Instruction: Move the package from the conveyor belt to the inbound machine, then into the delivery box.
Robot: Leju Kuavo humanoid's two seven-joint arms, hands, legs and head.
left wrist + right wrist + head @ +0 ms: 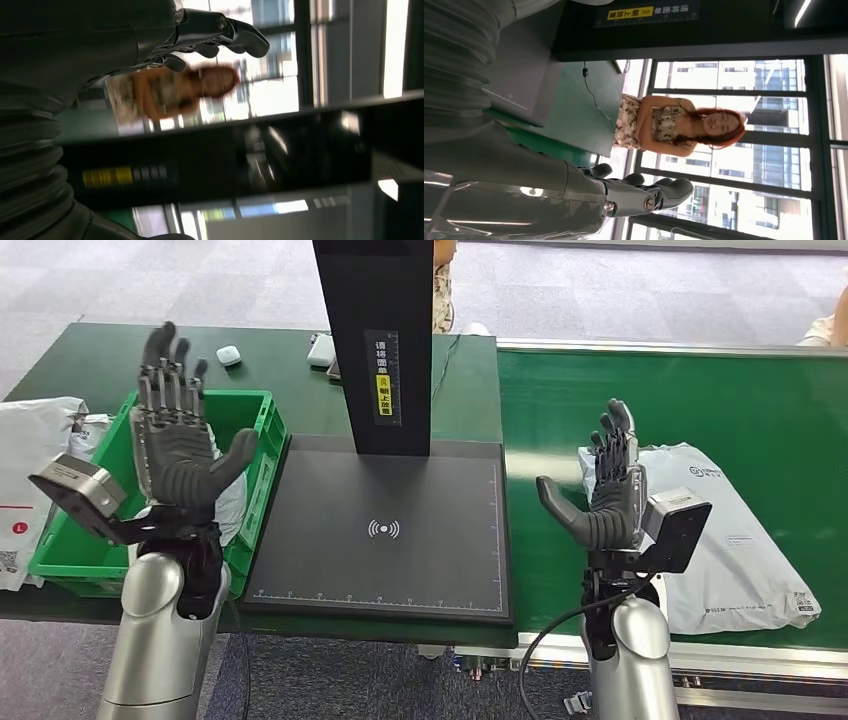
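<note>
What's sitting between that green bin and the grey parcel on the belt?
In the head view, the black inbound machine lies between the green bin and the grey package: a flat scanning plate with an upright post. The robot's raised right hand hovers beside the package.

Grey carpet (620, 285) in a blocky pattern covers the floor beyond the desk (90, 350), which has a dark green top. A small white case (229, 355) and a phone (321, 348) lie near its far edge, well apart from each other. Behind, tall windows (749, 115) in dark frames run along the wall, with daylight and glass-fronted buildings outside. A person (674, 125) in a patterned top stands by the windows, just past the desk's far side.
</note>
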